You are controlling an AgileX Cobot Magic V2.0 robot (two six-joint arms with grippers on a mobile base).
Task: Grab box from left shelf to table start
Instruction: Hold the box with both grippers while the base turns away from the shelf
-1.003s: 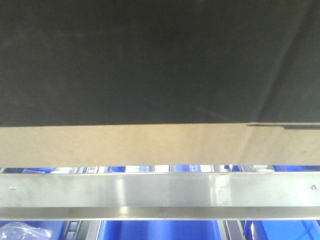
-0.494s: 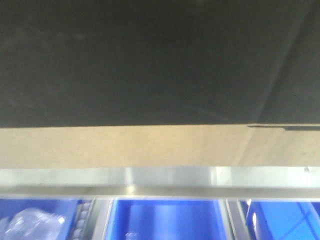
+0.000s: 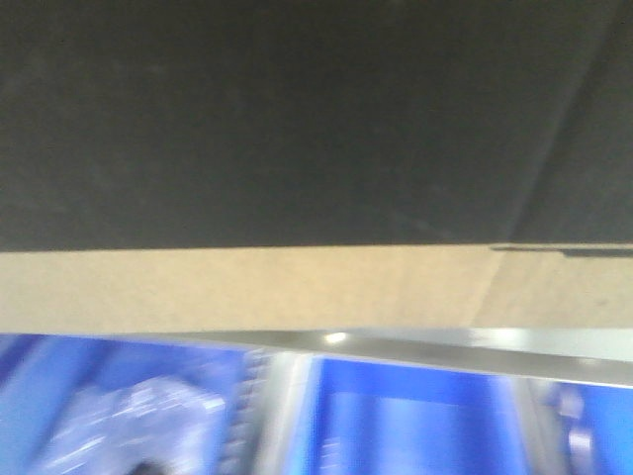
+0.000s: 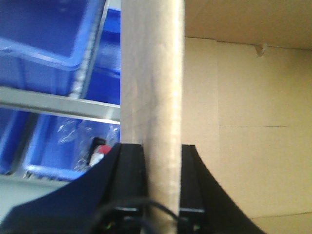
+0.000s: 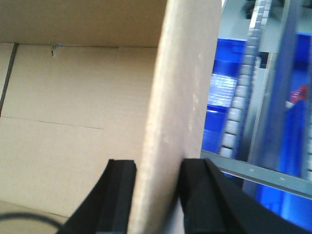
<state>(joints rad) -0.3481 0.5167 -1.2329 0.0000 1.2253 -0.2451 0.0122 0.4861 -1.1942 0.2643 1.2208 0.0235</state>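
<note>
1. The left gripper (image 4: 162,168) and right gripper (image 5: 158,183) each pinch a matte corrugated wall of the box (image 3: 297,287) between flat black pads
2. The box's black panel fills the front view, above the brushed-steel rail of the left shelf (image 3: 475,348)
3. Glossy blue bins (image 3: 396,426) lie behind, blurred

seeing box (image 3: 297,287) up close, just above shelf rail (image 3: 495,348); bins (image 3: 396,426) below and behind, side by side.
</note>
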